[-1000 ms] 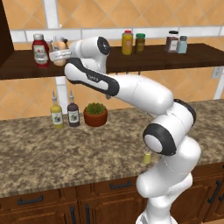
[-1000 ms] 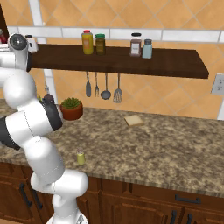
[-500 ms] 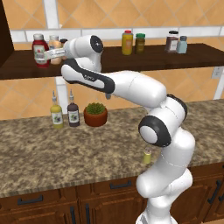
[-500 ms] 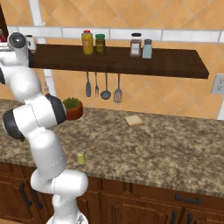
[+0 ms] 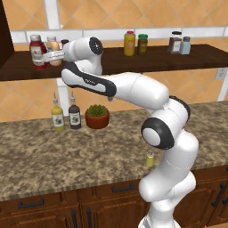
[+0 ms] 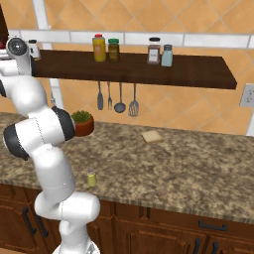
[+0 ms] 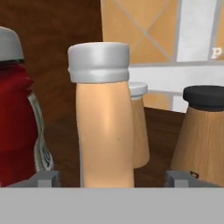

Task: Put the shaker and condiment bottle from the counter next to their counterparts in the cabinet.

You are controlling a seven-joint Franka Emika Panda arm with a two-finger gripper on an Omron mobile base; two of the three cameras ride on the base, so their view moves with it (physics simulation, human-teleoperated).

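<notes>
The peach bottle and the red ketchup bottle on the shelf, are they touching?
Apart. In the hand view a dark strip of shelf shows between the condiment bottle and the ketchup bottle.

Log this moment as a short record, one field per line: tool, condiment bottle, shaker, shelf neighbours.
tool: at the left end of the cabinet shelf, its fingertips wide apart on either side of the condiment bottle, not touching it
condiment bottle: upright on the shelf, beside the red ketchup bottle
shaker: on the counter near its front edge, upright
shelf neighbours: wooden shaker with black top on the other side of the condiment bottle
task state: bottle placed, shaker not yet moved
</notes>
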